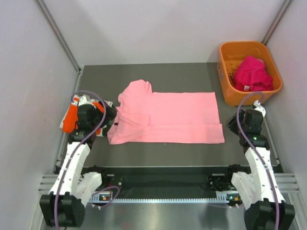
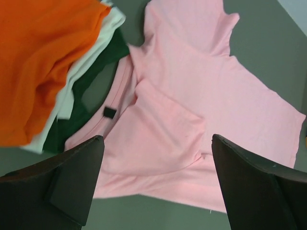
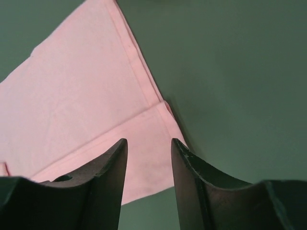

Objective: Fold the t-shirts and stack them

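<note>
Top external view: the light pink t-shirt [image 1: 168,117] lies flat on the table [image 1: 192,153], its long axis running from left to right, with a strip along the near edge already turned over. The collar end points toward the left arm and the hem toward the right arm, so each arm is nearer to one short end.

Left wrist view: the left gripper [image 2: 157,143] hangs above the collar and folded sleeve, jaws spread wide and holding nothing. Just beside the collar lies a stack of an orange shirt [image 2: 43,57], a white shirt [image 2: 67,96] and a dark green shirt [image 2: 103,60].

Right wrist view: the right gripper [image 3: 149,143] hovers over the near hem corner, jaws moderately apart and empty.

A magenta shirt [image 1: 252,74] waits in the basket [image 1: 225,72]. The next fold probably brings the far long edge over toward the near one.
</note>
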Tool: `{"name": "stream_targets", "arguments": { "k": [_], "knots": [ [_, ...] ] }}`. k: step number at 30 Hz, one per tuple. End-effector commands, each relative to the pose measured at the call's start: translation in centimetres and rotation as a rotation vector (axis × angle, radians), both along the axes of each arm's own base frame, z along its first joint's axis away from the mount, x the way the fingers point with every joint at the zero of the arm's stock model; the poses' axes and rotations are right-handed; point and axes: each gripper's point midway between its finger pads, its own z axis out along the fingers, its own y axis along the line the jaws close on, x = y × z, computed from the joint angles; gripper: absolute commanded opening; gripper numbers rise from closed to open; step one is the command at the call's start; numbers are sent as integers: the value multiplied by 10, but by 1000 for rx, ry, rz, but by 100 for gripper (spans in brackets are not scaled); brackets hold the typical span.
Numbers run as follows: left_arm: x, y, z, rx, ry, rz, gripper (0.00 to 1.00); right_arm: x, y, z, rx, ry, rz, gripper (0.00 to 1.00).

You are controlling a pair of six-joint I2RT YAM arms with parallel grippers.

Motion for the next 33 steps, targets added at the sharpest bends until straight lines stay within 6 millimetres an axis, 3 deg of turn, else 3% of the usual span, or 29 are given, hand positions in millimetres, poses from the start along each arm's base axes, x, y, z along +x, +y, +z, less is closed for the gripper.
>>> {"name": "stream_targets", "arguments": {
  "k": [1,2,3,5,7,10,11,12,13,14,15,16,17,18,19,20,21,22,23,24,25,26,27,28,29,33],
  "knots": [
    [38,-3,25,36,-91,-60,99,28,5,41,-76,-99,82,42],
    [46,-3,14,38,-48,-59,99,33,9,45,-80,-111,97,42],
    [56,-3,23,33,-64,-57,99,39,19,52,-99,-130,135,42],
    [76,-10,22,1,-70,-75,99,52,27,64,-155,-142,142,42],
    [94,-21,32,-62,-127,-108,99,68,50,72,-209,-148,200,42],
    [132,-27,42,-121,-197,-102,99,96,66,73,-277,-115,233,39],
    [145,-27,24,-127,-153,-98,99,103,71,71,-282,-102,251,38],
    [160,-28,37,-121,-171,-103,98,110,73,69,-299,-84,266,37],
    [170,-27,35,-112,-163,-104,98,124,76,65,-312,-55,277,36],
    [182,-25,14,-95,-115,-105,98,131,78,62,-320,-37,283,35],
    [198,-25,27,-88,-138,-111,98,137,78,60,-337,-26,291,34],
    [207,-25,25,-80,-132,-113,98,149,80,56,-350,-8,294,34],
    [219,-23,7,-69,-95,-110,97,155,78,55,-364,0,288,34],
    [234,-22,21,-60,-126,-103,97,161,77,54,-383,9,289,34],
    [241,-21,17,-58,-117,-102,97,172,78,51,-394,21,287,34],
    [250,-20,-1,-51,-83,-102,97,177,75,50,-412,34,273,34],
    [263,-20,10,-44,-110,-103,98,187,74,57,-428,24,266,34],
    [270,-20,7,-38,-116,-108,98,195,72,43,-438,61,267,34],
    [278,-20,-10,-27,-92,-114,99,200,71,40,-443,73,267,34],
    [289,-19,-2,-17,-111,-119,99,209,67,44,-440,77,258,34],
    [291,-18,-12,-5,-67,-123,99,214,64,26,-439,125,260,34],
    [298,-17,-29,9,-36,-125,98,218,65,21,-438,139,262,35],
    [309,-17,-17,12,-65,-131,98,227,64,26,-440,129,257,35],
    [313,-19,-33,6,-35,-136,98,231,64,13,-446,155,264,35],
    [319,-20,-29,2,-41,-144,97,235,63,10,-451,164,263,36],
    [326,-27,-54,-12,20,-190,94,250,62,-3,-468,194,262,36]
  ]
}}
